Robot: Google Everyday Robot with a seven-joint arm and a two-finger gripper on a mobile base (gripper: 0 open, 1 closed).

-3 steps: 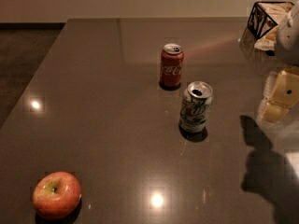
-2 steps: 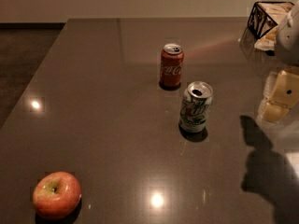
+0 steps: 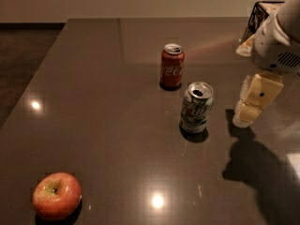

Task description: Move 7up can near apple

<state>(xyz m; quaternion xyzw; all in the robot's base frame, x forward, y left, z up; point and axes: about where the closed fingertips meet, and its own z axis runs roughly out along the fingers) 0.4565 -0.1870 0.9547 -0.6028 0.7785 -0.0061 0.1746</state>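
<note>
The 7up can point(image 3: 197, 107) stands upright near the middle of the dark table, silver-white with green lettering and an open silver top. The red apple point(image 3: 56, 195), with a yellow-green patch at its stem, sits at the front left, far from the can. My gripper point(image 3: 251, 108) hangs low over the table to the right of the 7up can, a short gap away from it and holding nothing. Its shadow falls on the table in front of it.
A red cola can point(image 3: 171, 65) stands upright just behind and left of the 7up can. A dark wire basket point(image 3: 261, 11) with items sits at the back right corner. The table point(image 3: 108, 107) has its left edge running along the floor side.
My gripper and arm have moved left, closer to the 7up can. The cans and the apple have not moved.
</note>
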